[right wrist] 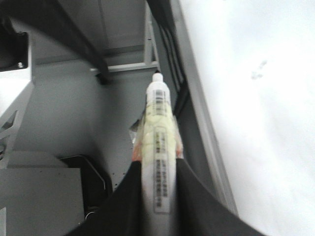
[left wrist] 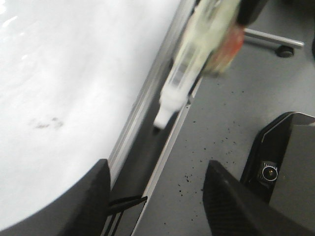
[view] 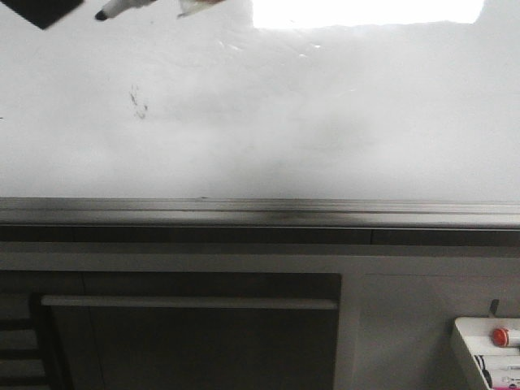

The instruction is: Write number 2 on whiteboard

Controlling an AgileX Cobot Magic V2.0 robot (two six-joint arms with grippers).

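The whiteboard (view: pixel 325 122) fills the upper front view, glossy and faintly smeared, with its grey rail (view: pixel 260 213) along the bottom edge. No number 2 shows on it, only small dark smudge marks (view: pixel 138 101). My right gripper (right wrist: pixel 157 164) is shut on a white marker (right wrist: pixel 158 123) wrapped in yellowish tape, its tip off the board beside the rail. The marker's black tip (view: pixel 102 15) shows at the front view's top left, next to a dark gripper part (view: pixel 45 10). My left gripper (left wrist: pixel 156 169) is open and empty beside the board's rail (left wrist: pixel 142 103), with the marker (left wrist: pixel 189 59) ahead of it.
A small white tray of markers, one with a red end (view: pixel 499 335), sits at the lower right. Below the rail is a grey cabinet with a long bar handle (view: pixel 187 302). A caster wheel (left wrist: pixel 284 50) stands on the speckled grey floor (left wrist: pixel 216 128).
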